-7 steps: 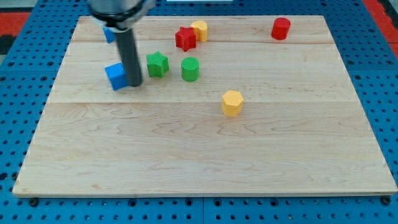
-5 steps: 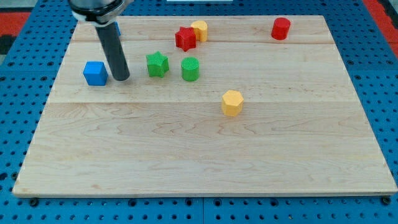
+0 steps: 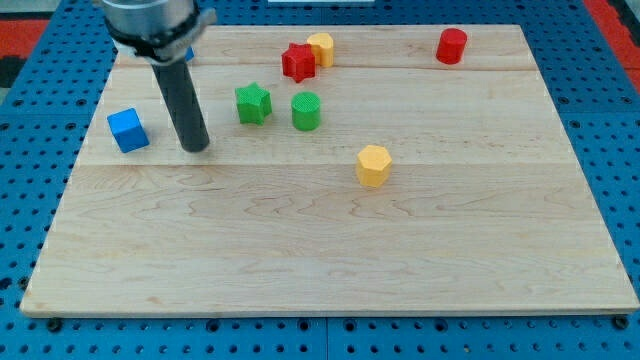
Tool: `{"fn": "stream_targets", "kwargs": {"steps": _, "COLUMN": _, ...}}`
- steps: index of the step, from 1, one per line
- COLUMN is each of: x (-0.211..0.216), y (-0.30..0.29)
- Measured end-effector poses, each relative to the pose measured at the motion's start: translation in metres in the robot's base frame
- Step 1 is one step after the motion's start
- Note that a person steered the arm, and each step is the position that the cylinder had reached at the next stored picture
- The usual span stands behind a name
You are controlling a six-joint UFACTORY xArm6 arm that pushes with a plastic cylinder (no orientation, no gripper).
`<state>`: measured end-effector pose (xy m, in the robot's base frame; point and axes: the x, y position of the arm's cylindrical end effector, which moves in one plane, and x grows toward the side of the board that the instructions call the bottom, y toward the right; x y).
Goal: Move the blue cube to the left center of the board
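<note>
No claw here, just my tip [image 3: 196, 148], holding nothing; blue cube [image 3: 127, 130] just off to its left in the view, apart, near the board's [image 3: 330, 260] left edge, slightly above centre

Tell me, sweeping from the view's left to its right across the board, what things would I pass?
Blue cube → my tip → green star → red star → green cylinder → yellow heart → yellow hexagonal block → red cylinder.
</note>
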<state>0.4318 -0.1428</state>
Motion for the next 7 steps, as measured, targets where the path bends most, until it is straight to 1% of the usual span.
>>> {"fn": "stream_targets", "kwargs": {"steps": 1, "x": 0.008, "y": 0.002}}
{"fn": "stream_targets", "kwargs": {"steps": 3, "x": 0.008, "y": 0.007}}
{"fn": "stream_targets", "kwargs": {"steps": 5, "x": -0.002, "y": 0.007}}
{"fn": "stream_targets", "kwargs": {"steps": 6, "x": 0.007, "y": -0.011}}
{"fn": "stream_targets", "kwargs": {"steps": 7, "x": 0.003, "y": -0.043}}
